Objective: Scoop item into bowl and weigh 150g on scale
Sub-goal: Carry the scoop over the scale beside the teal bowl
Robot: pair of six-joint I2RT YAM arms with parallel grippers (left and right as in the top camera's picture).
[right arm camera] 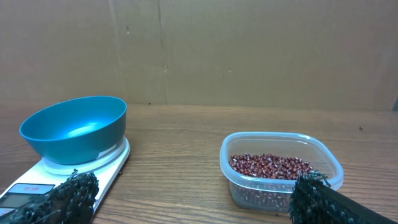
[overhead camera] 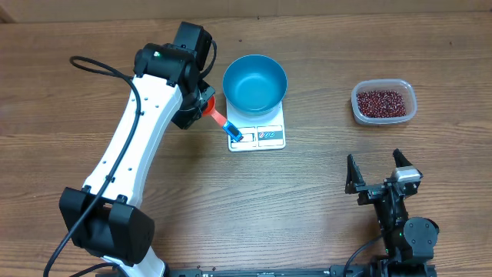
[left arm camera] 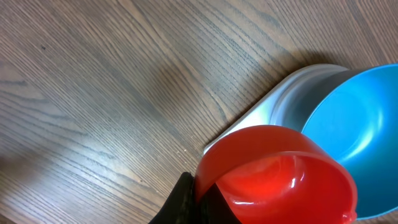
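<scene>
Your left tool (overhead camera: 201, 109) pinches the red measuring scoop (overhead camera: 217, 116) by the blue bowl (overhead camera: 254, 81). Right tool (overhead camera: 380, 171) spread. Scale (overhead camera: 265, 137) print unreadable.

There is one blue bowl (overhead camera: 254, 83) at 12 o'clock. There is one white scale (overhead camera: 269, 137) under it. There is one red scoop (overhead camera: 218, 116). There is one clear box (overhead camera: 412, 98) at 2 o'clock, holding little dark red beans (overhead camera: 382, 101), too many to count. There are two robot arms, the left arm (overhead camera: 138, 131) at 9 o'clock and the right arm (overhead camera: 401, 227) at 5 o'clock.
</scene>
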